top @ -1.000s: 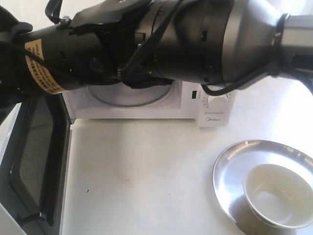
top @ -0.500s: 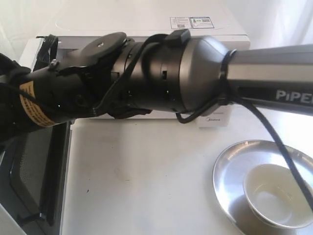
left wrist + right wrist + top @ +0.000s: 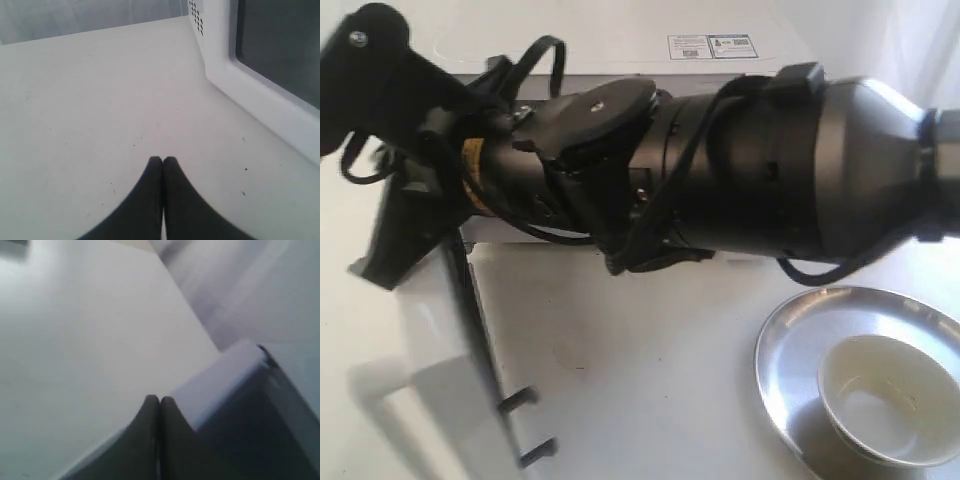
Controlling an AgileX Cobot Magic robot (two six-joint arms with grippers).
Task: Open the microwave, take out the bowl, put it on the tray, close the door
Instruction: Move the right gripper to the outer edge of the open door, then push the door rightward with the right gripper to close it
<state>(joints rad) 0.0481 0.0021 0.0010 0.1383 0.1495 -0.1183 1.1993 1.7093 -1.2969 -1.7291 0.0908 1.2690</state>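
The cream bowl (image 3: 885,400) sits inside the silver tray (image 3: 778,345) at the front right. The white microwave (image 3: 620,40) stands at the back, its front hidden by my right arm (image 3: 770,170), which reaches across to the left. The door (image 3: 420,400) stands partly open at the left, nearly edge-on, its white outer face towards the left and its latch hooks (image 3: 525,428) pointing right. My right gripper (image 3: 160,399) is shut and empty, right by the door's white edge (image 3: 215,385). My left gripper (image 3: 162,160) is shut and empty over the table, beside the door's dark window (image 3: 280,55).
A white table (image 3: 620,350) lies between the door and the tray. The vent holes (image 3: 197,15) of the microwave's side show past the door in the left wrist view.
The door has swung from wide open, inner mesh showing, to nearly edge-on. My right arm has dropped and drawn back to the right across the microwave front. Bowl and tray have not moved.
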